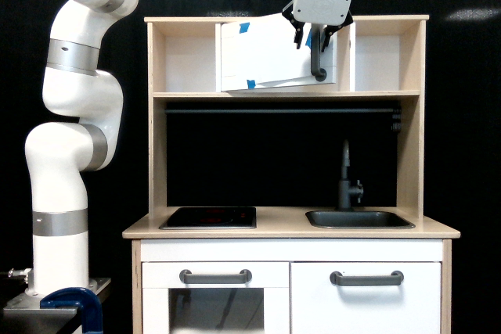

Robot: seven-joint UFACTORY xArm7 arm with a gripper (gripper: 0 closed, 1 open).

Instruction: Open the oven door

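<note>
The oven door (266,52) is the wide white panel in the upper shelf, marked with small blue tape pieces. It stands swung partly out from its compartment and looks tilted in the exterior view. Its vertical grey bar handle (318,64) is at the door's right edge. My gripper (311,37) hangs from above, just over the top of the handle. Its dark fingers (297,35) are spread open, and only the handle's top end lies between their tips.
Below the shelf are a black hob (208,217), a dark sink (358,219) with a tall faucet (345,177), a glass-windowed door (215,307) and a plain white door (365,307). My white arm (70,154) rises at the exterior view's left.
</note>
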